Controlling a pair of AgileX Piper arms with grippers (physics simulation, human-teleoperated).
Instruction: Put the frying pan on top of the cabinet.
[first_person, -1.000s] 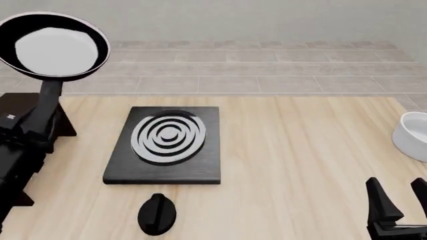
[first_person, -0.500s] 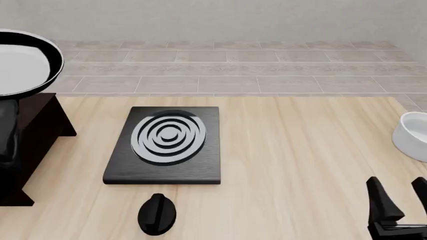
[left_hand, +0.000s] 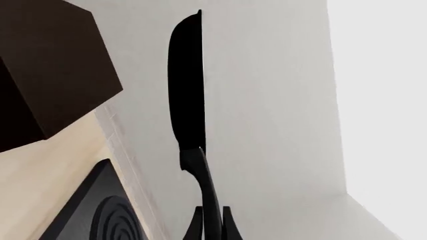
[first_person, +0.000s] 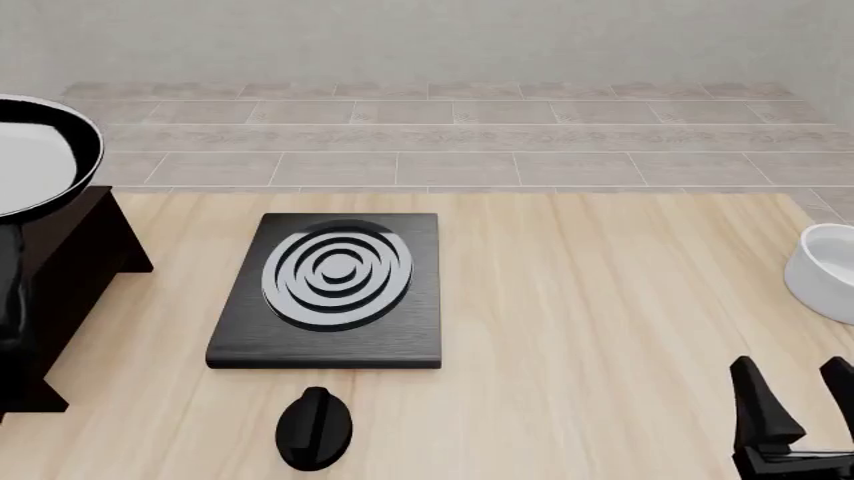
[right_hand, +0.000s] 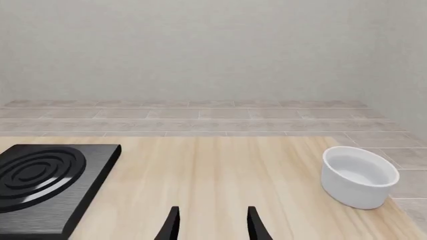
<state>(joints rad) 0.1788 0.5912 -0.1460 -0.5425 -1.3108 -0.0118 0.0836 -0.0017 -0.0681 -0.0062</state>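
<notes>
- Small round glossy black frying pan (first_person: 34, 155) held in air above large dark brown boxy wooden cabinet (first_person: 60, 265), at far left.
- Left hand (left_hand: 208, 220) clamped on thin handle.
- Right hand (right_hand: 210, 222) apart, idle.
- Best to keep pan level, lower slowly, release only once flat on top.

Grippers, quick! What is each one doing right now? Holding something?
Left gripper: shut on the frying pan, gripping its handle.
Right gripper: open, holding nothing.
</notes>
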